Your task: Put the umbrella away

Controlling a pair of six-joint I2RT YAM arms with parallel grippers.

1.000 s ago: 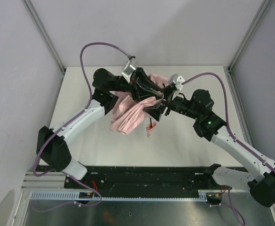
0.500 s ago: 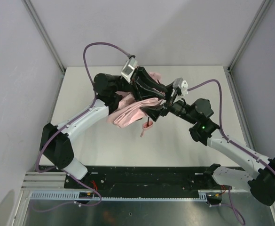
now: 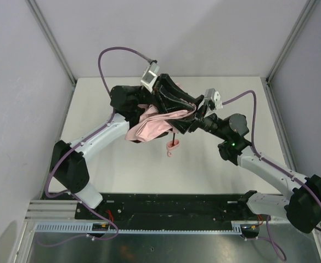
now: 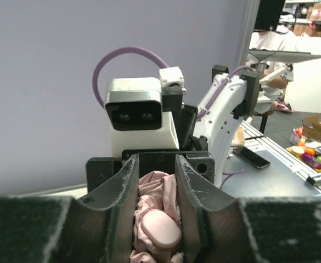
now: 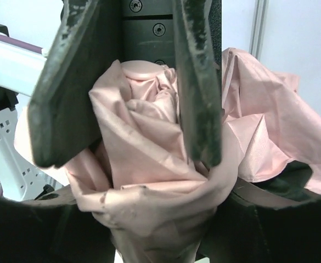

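The umbrella (image 3: 149,127) is a crumpled pale pink bundle held above the middle of the table, between the two grippers. Its small pink handle with loop strap (image 3: 172,146) dangles below on a thin dark shaft. My left gripper (image 3: 178,108) is shut on one end of the bundle. In the left wrist view the fabric and an oval pink cap (image 4: 159,227) fill the space between its jaws (image 4: 155,241). My right gripper (image 3: 187,121) faces it head-on. Its fingers (image 4: 122,192) press the fabric from both sides, and folds of umbrella (image 5: 149,142) fill the right gripper (image 5: 160,224). The left fingers (image 5: 198,98) show above.
The white table (image 3: 220,164) lies under both arms, with grey walls and metal posts at its back and sides. A black base plate and an aluminium rail (image 3: 149,230) run along the near edge. Purple cables loop above each wrist.
The right gripper has pushed left onto the bundle and its jaws have narrowed around the fabric. The left arm has shifted slightly right. The hanging fabric is drawn up into a tighter bundle.
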